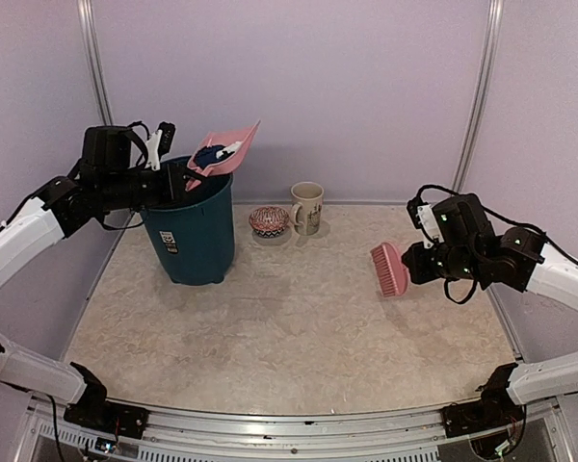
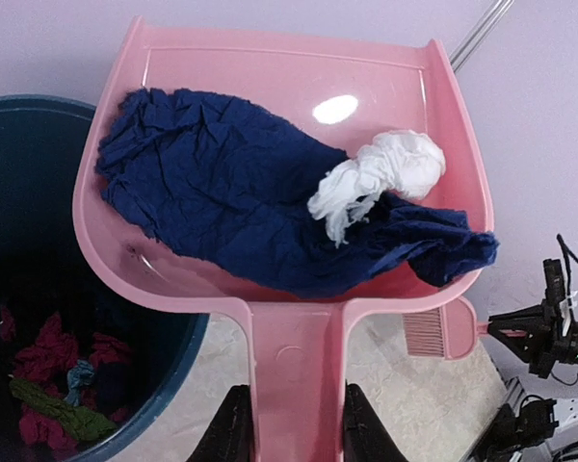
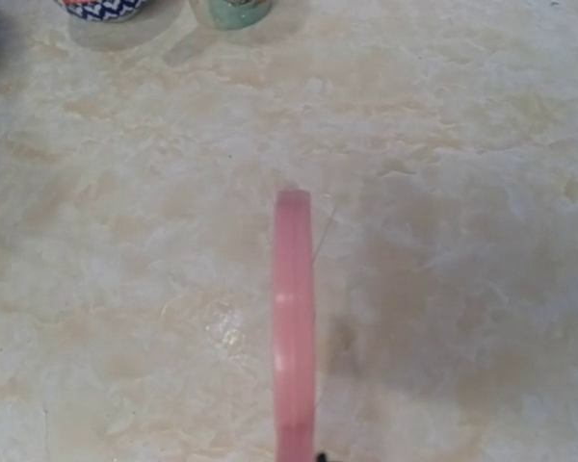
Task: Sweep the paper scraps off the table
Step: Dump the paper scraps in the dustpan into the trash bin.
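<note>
Jaws of the left gripper [image 2: 291,423] are pressed tight on both sides of the handle of the pink dustpan [image 2: 270,72]. The dustpan is held up high beside the open top of the dark teal bin [image 1: 193,231], and it is tipped up at the far side.

Two paper scraps are seen lying in the dustpan. One is a big crumpled navy scrap [image 2: 222,192] spread over most of the pan. The other is a white twisted scrap [image 2: 380,173] resting on top of the navy one, near the right wall. More paper scraps [image 2: 53,375] in pink, red, green and blue are piled at the bottom of the bin.

On the other side, the pink brush [image 1: 389,269] is gripped by the right gripper [image 1: 414,265] and is held up off the table [image 1: 299,327]. In the right wrist view only the thin edge of the brush is seen, with its shadow on the beige top below.

A small patterned bowl [image 1: 269,220] and a mug [image 1: 307,207] are set side by side at the back of the table, just right of the bin.
</note>
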{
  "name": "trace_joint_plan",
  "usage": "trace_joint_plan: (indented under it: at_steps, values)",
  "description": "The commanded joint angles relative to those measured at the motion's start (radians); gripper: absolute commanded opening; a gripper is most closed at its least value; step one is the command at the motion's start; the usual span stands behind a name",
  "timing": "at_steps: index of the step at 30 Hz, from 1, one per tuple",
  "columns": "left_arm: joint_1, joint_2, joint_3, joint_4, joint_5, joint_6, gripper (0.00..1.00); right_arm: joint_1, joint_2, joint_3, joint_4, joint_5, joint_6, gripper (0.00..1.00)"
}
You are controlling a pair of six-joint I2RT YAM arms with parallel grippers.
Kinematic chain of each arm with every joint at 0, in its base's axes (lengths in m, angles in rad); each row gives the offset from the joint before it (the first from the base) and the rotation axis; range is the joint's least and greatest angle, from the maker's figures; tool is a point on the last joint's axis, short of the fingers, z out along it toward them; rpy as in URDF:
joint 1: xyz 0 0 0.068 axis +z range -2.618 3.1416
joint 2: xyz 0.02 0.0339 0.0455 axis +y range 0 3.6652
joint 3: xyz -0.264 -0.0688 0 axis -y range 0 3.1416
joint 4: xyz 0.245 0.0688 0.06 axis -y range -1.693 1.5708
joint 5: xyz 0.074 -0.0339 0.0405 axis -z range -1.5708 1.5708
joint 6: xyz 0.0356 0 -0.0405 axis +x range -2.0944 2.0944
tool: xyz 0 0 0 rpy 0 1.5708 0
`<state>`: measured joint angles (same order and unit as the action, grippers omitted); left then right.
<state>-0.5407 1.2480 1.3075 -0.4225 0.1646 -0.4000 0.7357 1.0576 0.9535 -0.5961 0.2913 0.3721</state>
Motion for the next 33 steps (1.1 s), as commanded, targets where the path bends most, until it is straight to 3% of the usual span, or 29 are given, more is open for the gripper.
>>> trace_joint_plan:
  at_steps: [1, 11, 17, 21, 29, 33]
  values:
    - [0.119, -0.055, -0.094, 0.155, 0.277, -0.149, 0.0, -0.013, 0.009, -0.01, 0.056, -0.024, -0.009, 0.0]
    - [0.335, -0.078, -0.29, 0.464, 0.638, -0.451, 0.0, -0.013, 0.0, -0.014, 0.057, -0.031, -0.007, 0.0]
    - [0.367, -0.043, -0.337, 0.634, 0.76, -0.622, 0.0, -0.013, 0.009, -0.01, 0.046, -0.03, -0.007, 0.0]
    - [0.396, -0.015, -0.431, 0.96, 0.852, -0.909, 0.0, -0.015, 0.006, -0.005, 0.044, -0.021, -0.011, 0.0]
    - [0.413, 0.023, -0.494, 1.311, 0.876, -1.228, 0.0, -0.015, 0.001, -0.017, 0.063, -0.027, -0.009, 0.0]
    - [0.423, 0.005, -0.481, 1.336, 0.872, -1.261, 0.0, -0.015, -0.009, -0.031, 0.066, -0.033, -0.004, 0.0]
